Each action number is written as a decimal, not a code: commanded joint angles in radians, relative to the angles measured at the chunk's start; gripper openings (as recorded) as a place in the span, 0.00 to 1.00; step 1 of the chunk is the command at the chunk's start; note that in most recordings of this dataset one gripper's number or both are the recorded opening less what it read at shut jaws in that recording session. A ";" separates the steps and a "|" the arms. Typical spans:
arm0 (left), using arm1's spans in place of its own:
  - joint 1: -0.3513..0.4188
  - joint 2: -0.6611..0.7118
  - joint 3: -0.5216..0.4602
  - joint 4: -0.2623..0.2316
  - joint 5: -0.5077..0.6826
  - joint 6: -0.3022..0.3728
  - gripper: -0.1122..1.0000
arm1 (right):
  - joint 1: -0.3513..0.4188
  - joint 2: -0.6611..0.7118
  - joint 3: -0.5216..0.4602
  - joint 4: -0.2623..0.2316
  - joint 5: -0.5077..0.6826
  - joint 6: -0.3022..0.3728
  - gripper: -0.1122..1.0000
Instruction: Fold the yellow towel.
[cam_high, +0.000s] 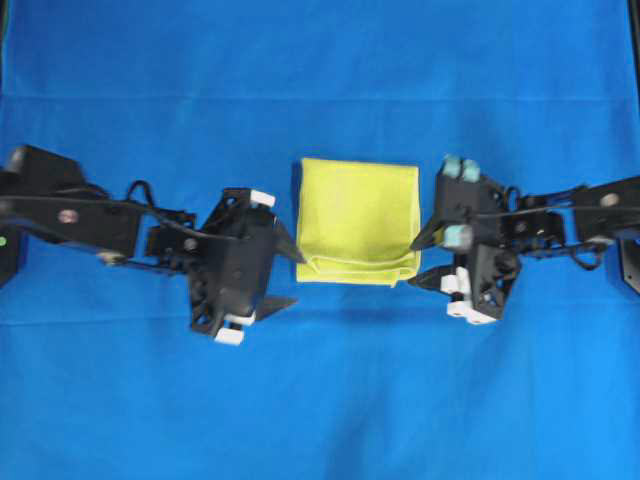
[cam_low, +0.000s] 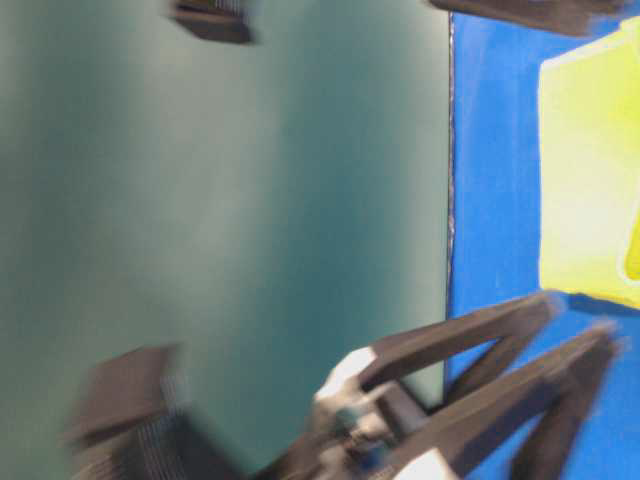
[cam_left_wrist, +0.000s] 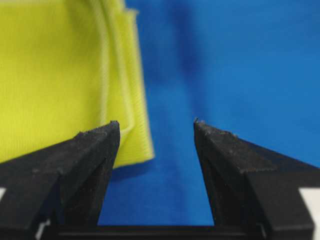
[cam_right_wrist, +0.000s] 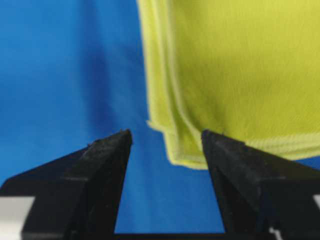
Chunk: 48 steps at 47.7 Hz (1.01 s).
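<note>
From overhead we see the towel folded into a thick square on the blue cloth, between our grippers. The wrist views also show its stacked layers and pale stitched hem. Our left gripper and right gripper both stand spread and hold nothing, just beside the towel's corners.

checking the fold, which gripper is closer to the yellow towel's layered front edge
Roughly equal. The left gripper sits open at the yellow towel's near left corner, the right gripper open at its near right corner; neither grips it.
</note>
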 joint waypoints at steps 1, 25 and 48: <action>-0.008 -0.103 0.003 0.000 0.023 -0.003 0.62 | 0.005 -0.100 -0.025 -0.012 0.020 0.000 0.65; -0.009 -0.614 0.195 0.000 -0.008 0.000 0.62 | -0.054 -0.598 0.054 -0.179 0.009 -0.002 0.65; -0.008 -0.989 0.483 -0.008 -0.118 -0.025 0.62 | -0.132 -0.856 0.314 -0.216 -0.158 0.000 0.64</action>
